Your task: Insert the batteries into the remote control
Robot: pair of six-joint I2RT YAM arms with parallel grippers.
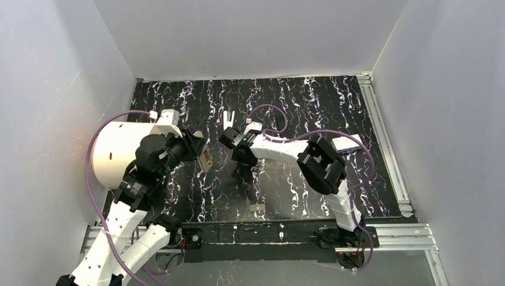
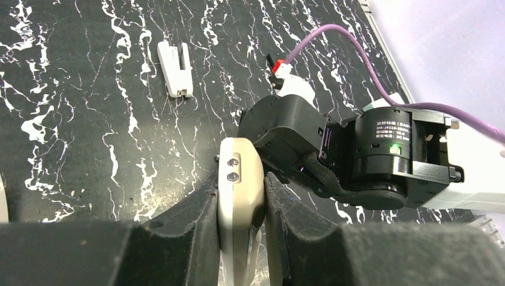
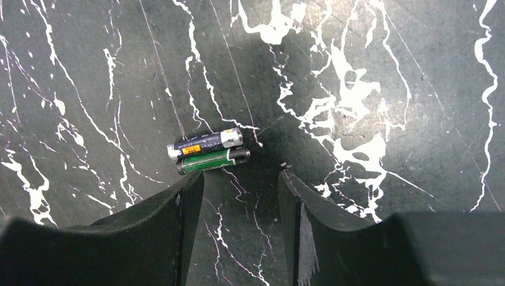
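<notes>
My left claw (image 2: pixel 241 187) is clamped on the remote control (image 2: pixel 239 170), gripping it by its narrow sides. My right claw (image 3: pixel 240 179) hangs over the counter (image 3: pixel 387 71) with its jaws apart and nothing between them. The batteries (image 3: pixel 209 152) lie at about eleven o'clock from that gap: the green cell (image 3: pixel 213 159) is nearer me, and the dark blue cell (image 3: pixel 205 145) lies alongside it, touching. To pick well, I judge I should shift toward eleven o'clock, centre on the green cell alone and close across its width. Because the two cells touch, a careless pinch could drag both or roll one away. A white piece (image 2: pixel 174 68), perhaps the cover, lies at eleven o'clock from the remote.
</notes>
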